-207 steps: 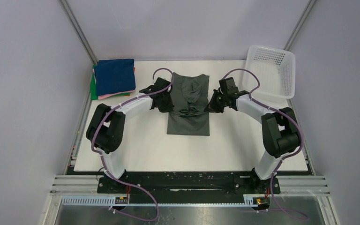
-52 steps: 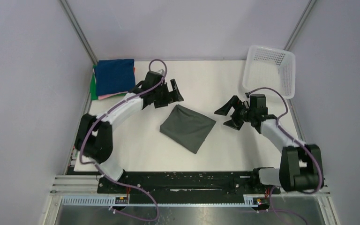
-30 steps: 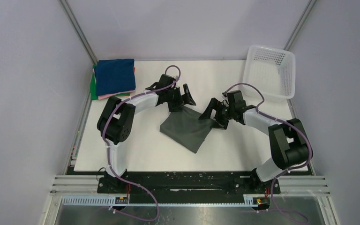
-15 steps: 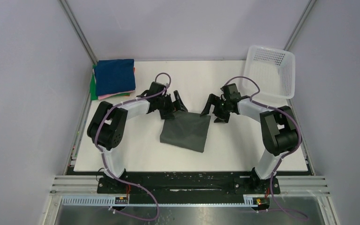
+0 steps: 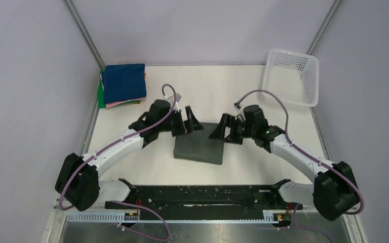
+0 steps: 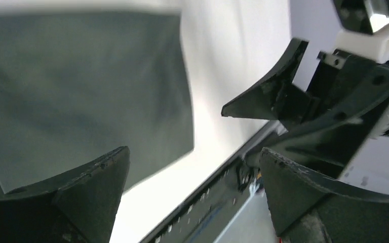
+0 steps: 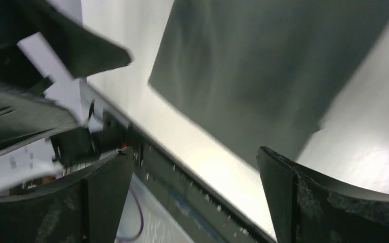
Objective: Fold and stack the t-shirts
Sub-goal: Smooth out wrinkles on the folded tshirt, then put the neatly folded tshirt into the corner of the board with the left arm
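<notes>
A dark grey-green t-shirt (image 5: 199,148) lies folded into a flat rectangle on the white table, near the front middle. My left gripper (image 5: 186,124) hovers open over its far left corner. Over the far right corner my right gripper (image 5: 224,132) is also open. Neither holds anything. The left wrist view shows the shirt (image 6: 81,91) ahead of the open left gripper (image 6: 193,152). In the right wrist view the shirt (image 7: 263,76) lies beyond the open right gripper (image 7: 195,151). A stack of folded t-shirts (image 5: 124,83), navy blue on top, sits at the far left corner.
A white mesh basket (image 5: 289,76) stands tilted at the far right corner. The black base rail (image 5: 202,195) runs along the table's near edge, just in front of the shirt. Grey walls close in both sides and the back.
The folded shirt has turned from a diamond angle to nearly square with the table. Both arms have drawn back toward the near edge, grippers still open.
</notes>
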